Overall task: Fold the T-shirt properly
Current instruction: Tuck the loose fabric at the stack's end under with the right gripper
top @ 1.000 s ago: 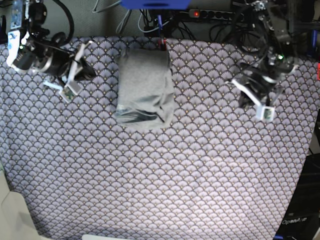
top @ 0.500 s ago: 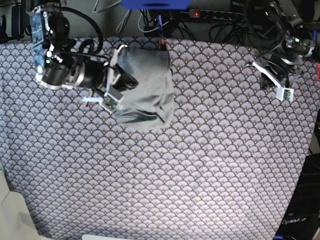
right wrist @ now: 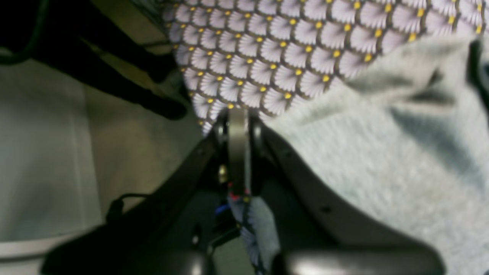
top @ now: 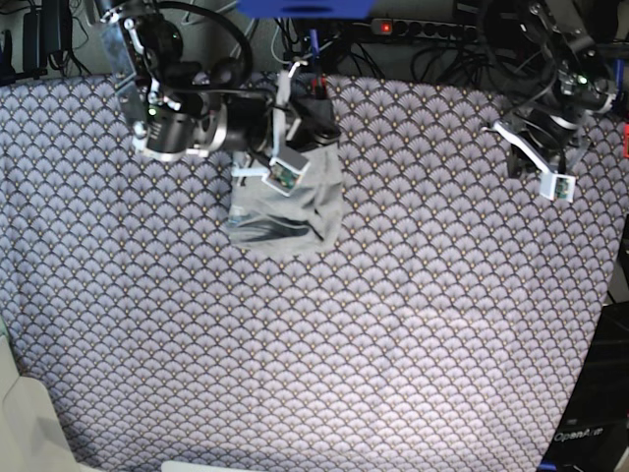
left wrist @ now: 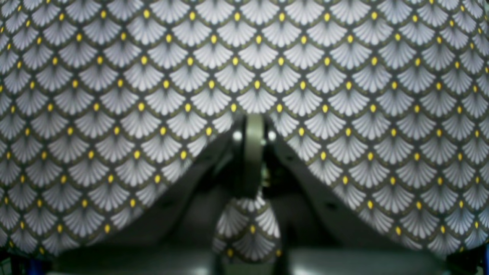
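The folded grey T-shirt (top: 285, 211) lies at the far middle of the purple fan-patterned tablecloth (top: 344, 354). The right gripper (top: 319, 118) hangs over its far end, jaws together; the left gripper (top: 526, 162), jaws together, holds nothing.

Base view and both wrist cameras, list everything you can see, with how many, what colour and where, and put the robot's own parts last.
T-shirt: one, plain light grey, folded into a narrow block at the far middle of the table.
Tablecloth: one, purple with a fan pattern and yellow dots, covering the whole table.
Power strip: one, dark with a red switch, behind the far edge.
Cables: several, dark, behind the far edge.
Blue object: one, at the top edge; too cropped to identify.
Right gripper: one, black and white, shut, over the far end of the T-shirt.
Left gripper: one, black and white, shut, above bare tablecloth at the far corner.
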Controlling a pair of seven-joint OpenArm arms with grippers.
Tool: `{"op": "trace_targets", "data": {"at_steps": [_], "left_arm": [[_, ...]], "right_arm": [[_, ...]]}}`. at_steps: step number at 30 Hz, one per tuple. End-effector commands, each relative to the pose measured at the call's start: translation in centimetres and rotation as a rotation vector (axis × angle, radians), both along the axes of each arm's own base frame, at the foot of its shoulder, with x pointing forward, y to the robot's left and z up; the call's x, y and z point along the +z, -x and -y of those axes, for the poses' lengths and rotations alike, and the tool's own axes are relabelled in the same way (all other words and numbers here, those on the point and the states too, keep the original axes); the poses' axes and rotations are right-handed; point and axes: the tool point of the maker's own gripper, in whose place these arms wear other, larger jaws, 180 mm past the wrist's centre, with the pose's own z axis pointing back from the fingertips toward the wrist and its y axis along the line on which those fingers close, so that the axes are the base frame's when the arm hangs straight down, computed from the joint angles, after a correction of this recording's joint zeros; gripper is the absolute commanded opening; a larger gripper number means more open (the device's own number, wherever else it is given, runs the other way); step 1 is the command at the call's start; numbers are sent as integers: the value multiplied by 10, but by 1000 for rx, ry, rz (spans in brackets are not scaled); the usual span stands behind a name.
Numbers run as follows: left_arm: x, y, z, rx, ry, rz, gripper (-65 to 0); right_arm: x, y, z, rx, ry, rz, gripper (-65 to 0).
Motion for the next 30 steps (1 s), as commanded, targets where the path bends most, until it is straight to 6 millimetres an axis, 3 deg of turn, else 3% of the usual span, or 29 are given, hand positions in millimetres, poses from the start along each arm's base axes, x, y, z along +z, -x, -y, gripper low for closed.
{"op": "trace_targets", "data": {"at_steps": [1, 11, 19, 25, 30], "left_arm": [[10, -6, -1, -3, -2, 44, -650], [11, -6, -3, -2, -7, 39, -650], [10, 0, -5, -1, -16, 29, -650], [11, -1, -5, -1, -17, 30, -650], [11, -1, -5, -3, -17, 30, -650]], "right_arm": [[2, -3, -2, -10, -31, -2, -650], [-43, 1, -5, -20, -54, -122, -650], [-87, -2, 7, -73, -30, -227, -650], [-89, -3, 5, -64, -25, -229, -650], [-63, -1, -2, -6, -28, -157, -650]]}}
